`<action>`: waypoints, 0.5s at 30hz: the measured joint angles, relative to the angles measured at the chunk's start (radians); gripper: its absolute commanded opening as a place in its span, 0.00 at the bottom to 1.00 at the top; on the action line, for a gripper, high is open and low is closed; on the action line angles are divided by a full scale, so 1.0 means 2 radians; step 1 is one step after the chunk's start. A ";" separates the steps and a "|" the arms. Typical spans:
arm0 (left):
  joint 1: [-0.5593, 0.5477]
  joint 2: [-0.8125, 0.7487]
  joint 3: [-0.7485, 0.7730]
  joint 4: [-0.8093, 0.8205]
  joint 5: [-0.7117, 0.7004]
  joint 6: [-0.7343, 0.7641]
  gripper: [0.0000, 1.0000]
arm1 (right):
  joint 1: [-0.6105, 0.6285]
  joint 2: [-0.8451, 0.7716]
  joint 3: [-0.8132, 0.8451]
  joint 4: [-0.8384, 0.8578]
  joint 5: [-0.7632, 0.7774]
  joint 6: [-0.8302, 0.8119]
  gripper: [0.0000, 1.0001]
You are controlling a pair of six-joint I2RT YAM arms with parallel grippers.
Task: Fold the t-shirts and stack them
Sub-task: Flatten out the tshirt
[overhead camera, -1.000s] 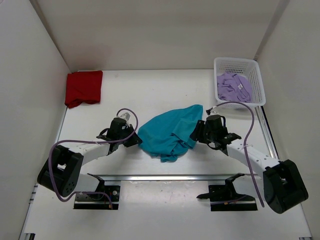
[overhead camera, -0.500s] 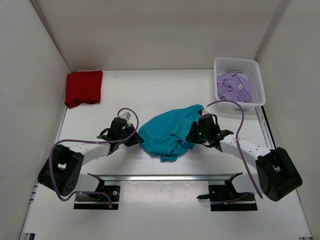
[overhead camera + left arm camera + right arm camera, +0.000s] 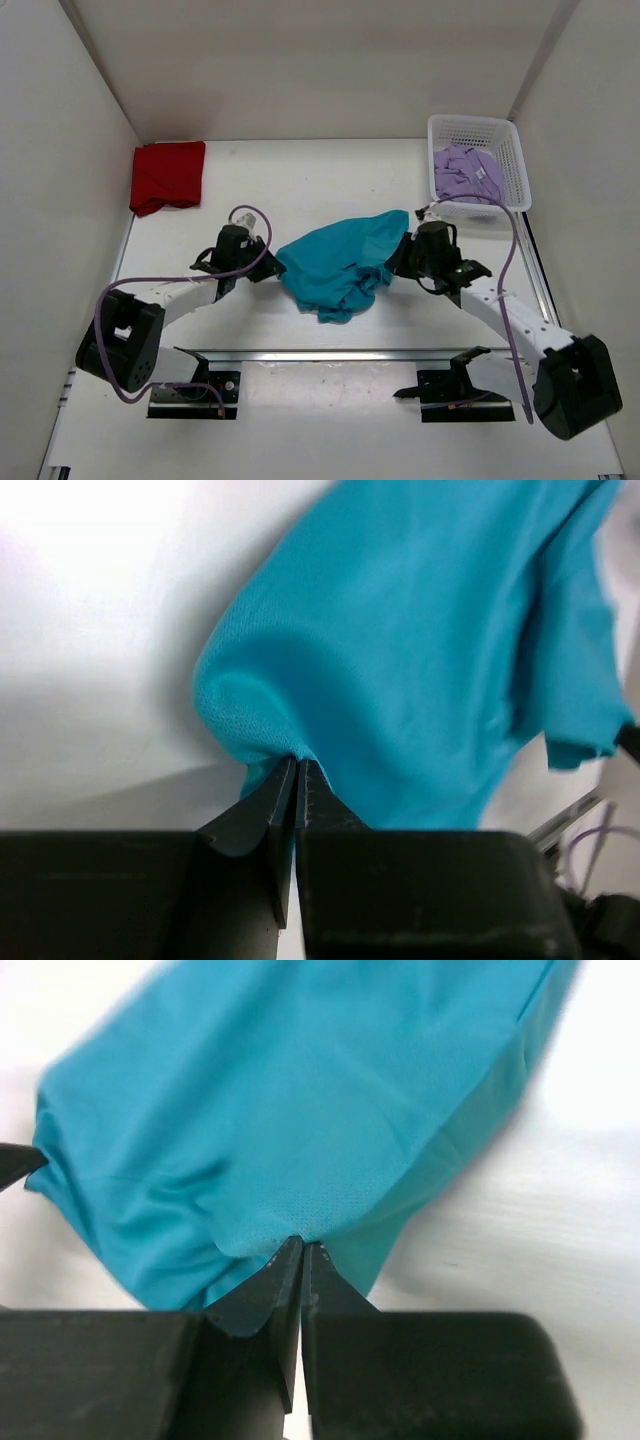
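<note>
Symmetrically outstretched, left gripper and right gripper pinch the teal t-shirt.

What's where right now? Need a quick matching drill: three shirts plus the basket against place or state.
Things:
1. red t-shirt
2. teal t-shirt
3. lavender t-shirt
4. white basket

Place or state:
a. mid-table, pinched by the left gripper and the right gripper
b. far right corner
c. folded, far left corner
d. bunched inside the basket

Pairs: 1-c, 2-a, 3-d, 4-b
</note>
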 measured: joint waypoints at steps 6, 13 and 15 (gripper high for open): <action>0.059 -0.045 0.106 -0.042 0.013 -0.003 0.00 | -0.070 -0.081 0.062 -0.050 -0.023 -0.027 0.00; 0.146 -0.136 0.273 -0.148 0.046 0.027 0.00 | -0.095 -0.154 0.129 -0.089 -0.066 -0.045 0.00; 0.155 -0.144 0.328 -0.185 0.043 0.042 0.00 | -0.084 -0.168 0.144 -0.098 -0.069 -0.048 0.00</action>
